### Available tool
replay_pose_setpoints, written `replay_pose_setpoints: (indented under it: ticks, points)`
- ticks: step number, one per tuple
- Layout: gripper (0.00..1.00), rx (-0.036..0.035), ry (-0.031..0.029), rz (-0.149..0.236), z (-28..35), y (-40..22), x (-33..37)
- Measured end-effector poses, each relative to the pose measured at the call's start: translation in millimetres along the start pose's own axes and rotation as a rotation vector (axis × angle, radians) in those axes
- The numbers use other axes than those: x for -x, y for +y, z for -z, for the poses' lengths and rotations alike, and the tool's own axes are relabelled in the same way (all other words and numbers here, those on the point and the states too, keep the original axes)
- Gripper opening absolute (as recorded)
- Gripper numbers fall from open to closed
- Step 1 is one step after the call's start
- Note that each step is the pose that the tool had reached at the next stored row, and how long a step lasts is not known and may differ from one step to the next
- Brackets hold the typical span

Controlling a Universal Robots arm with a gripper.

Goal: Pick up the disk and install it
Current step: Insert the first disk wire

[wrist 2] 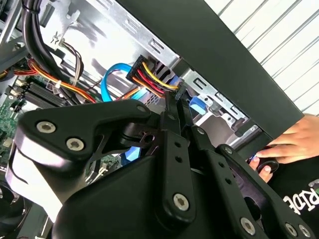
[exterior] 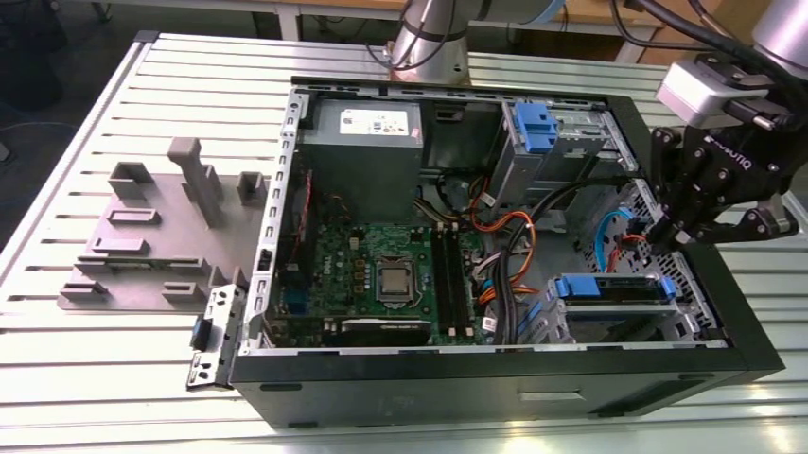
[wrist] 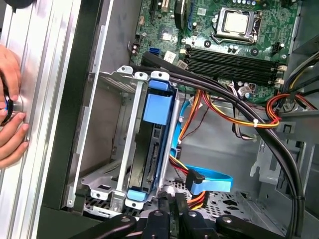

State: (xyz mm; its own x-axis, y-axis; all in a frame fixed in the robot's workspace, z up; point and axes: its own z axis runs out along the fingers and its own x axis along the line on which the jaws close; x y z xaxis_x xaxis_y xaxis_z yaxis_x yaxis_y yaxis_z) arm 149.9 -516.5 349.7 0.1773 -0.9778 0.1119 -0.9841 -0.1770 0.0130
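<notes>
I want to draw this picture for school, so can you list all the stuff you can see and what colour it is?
Computer case: one, black, lying open on the slatted metal table.
Disk: one, silver with blue carrier, sitting in the lower drive cage near the exterior view's right; seen in the first wrist view.
Motherboard: one, green, in the middle of the case.
Power supply: one, grey, at the far side of the case.
Blue latch: one, on the upper drive bay.
Cables: several, black, orange, red, yellow, blue, running across the case.
Holder block: one, grey, on the table beside the case.
Person's hand: on the table outside the case.
Gripper: one, black, over the case's right wall, above the drive cage.
</notes>
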Motion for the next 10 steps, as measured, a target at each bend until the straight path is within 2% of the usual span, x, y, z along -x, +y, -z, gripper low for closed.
replay_pose_setpoints:
  ticks: [10]
  points:
    - [0.17, -0.0134, 0.0023, 0.006, -2.1, 10.2, -8.2]
